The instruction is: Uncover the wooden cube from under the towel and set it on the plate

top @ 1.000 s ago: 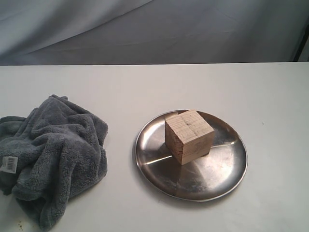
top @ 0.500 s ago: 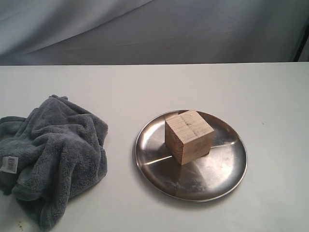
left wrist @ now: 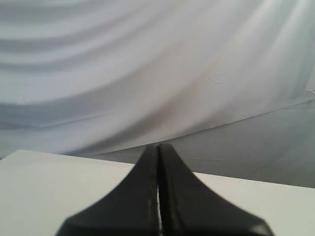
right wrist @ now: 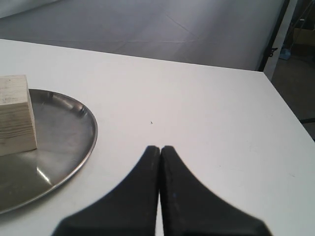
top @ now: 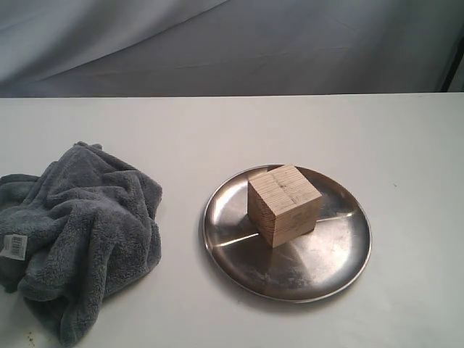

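The pale wooden cube (top: 283, 204) stands on the round silver plate (top: 333, 257) right of the table's middle; both also show in the right wrist view, the cube (right wrist: 16, 115) on the plate (right wrist: 74, 132). The dark grey towel (top: 80, 232) lies crumpled at the left, its white tag (top: 13, 246) showing. Neither gripper appears in the exterior view. My left gripper (left wrist: 158, 146) is shut and empty, facing the backdrop. My right gripper (right wrist: 160, 148) is shut and empty over bare table beside the plate.
A white table (top: 290, 130) carries everything. A grey cloth backdrop (top: 232, 43) hangs behind it. The table's edge (right wrist: 283, 103) shows in the right wrist view, with a dark post (right wrist: 275, 34) beyond.
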### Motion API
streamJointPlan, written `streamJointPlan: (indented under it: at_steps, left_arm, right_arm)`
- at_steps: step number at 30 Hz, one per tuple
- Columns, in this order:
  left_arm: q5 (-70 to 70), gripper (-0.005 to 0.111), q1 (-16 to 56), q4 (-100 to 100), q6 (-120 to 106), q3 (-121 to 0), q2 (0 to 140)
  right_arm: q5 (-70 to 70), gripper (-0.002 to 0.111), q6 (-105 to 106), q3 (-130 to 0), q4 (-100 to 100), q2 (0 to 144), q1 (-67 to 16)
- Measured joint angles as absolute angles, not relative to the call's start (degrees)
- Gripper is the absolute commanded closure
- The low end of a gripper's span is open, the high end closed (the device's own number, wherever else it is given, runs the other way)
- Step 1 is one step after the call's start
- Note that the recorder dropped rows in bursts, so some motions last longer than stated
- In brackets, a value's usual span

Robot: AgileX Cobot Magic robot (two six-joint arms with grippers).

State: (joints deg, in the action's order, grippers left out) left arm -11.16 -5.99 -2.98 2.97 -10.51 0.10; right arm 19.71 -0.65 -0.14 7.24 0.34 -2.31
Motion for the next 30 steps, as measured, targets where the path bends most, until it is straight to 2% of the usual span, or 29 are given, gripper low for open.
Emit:
streamJointPlan:
  at_steps: [9,20,30]
  left_arm:
    - [-2.89,0.107,-5.99,-0.69,3.87,-0.44,0.2]
    - [-14.94,0.107,-5.99,3.45,4.97,-0.22,0.2]
    - [-16.96,0.107,-5.99,3.64,4.97,-0.22,0.2]
  right_arm:
    - [19.71,0.108,-0.65,-0.14,7.24,0.34,-2.31]
    - [19.71,0.108,-0.65,-0.14,7.24,0.34,-2.31]
    - [19.71,0.108,-0.65,-0.14,7.24,0.34,-2.31]
